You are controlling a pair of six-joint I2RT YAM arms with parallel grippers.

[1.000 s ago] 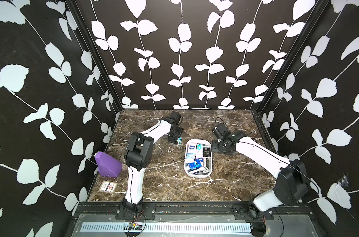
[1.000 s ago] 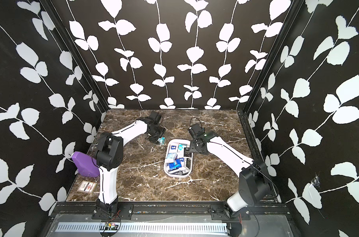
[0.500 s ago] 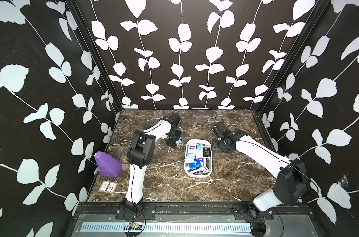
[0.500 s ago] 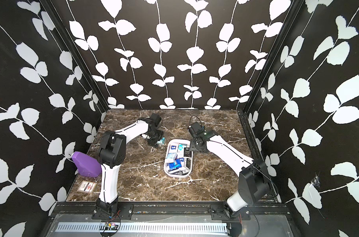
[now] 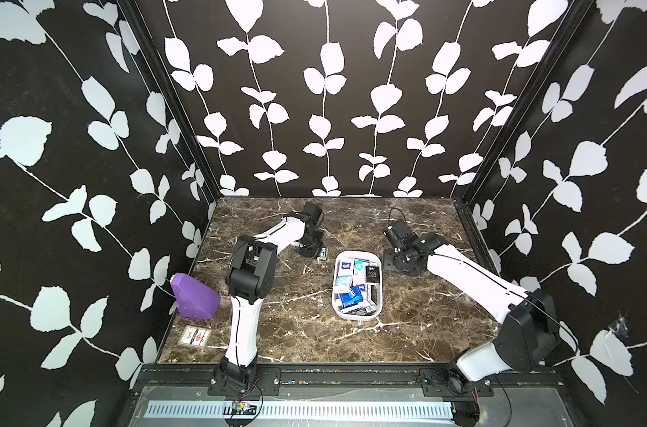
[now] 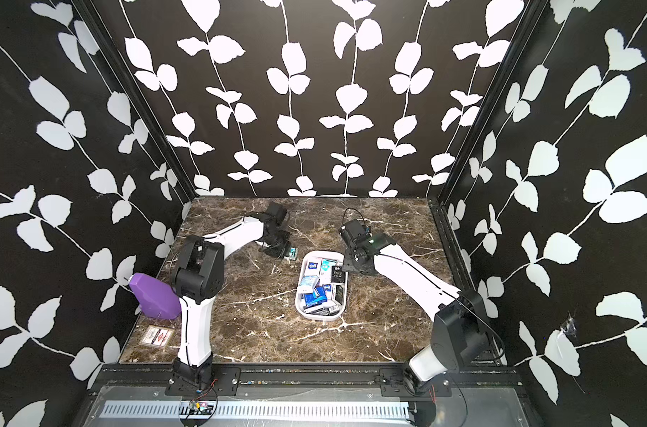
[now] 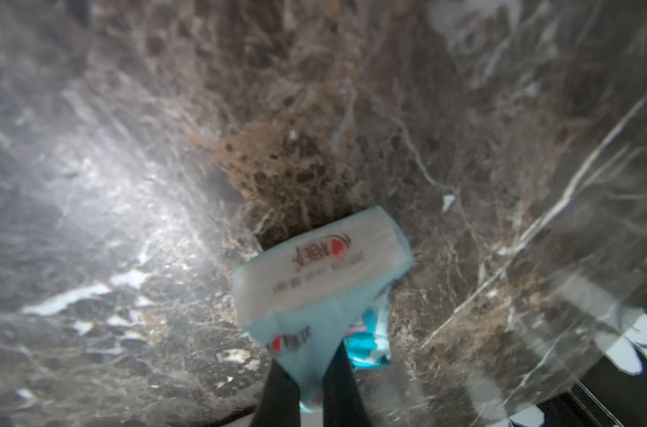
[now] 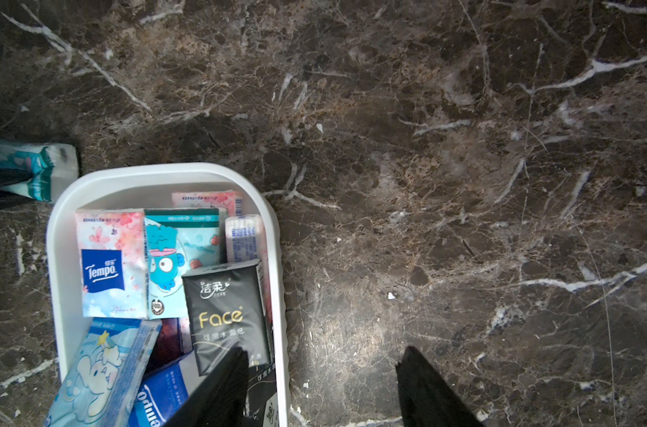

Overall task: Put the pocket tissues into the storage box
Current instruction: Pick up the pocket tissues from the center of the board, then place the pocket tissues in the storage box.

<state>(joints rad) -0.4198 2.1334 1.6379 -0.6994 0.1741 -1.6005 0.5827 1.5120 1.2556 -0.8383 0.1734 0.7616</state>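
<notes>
Your storage box [image 8: 159, 172] holds a Tempo pack [image 8: 109, 262], a black Face pack [image 8: 225, 314] and others. Your left gripper [image 7: 310, 373] pinches a teal-white pack [image 7: 314, 266] outside it. Your right gripper [image 8: 322, 360] has its jaws spread.

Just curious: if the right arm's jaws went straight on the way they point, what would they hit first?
The right jaws would probably meet the marble table beside the storage box rim; one jaw hangs over the black pack inside and might touch first. Depth is unclear.
</notes>
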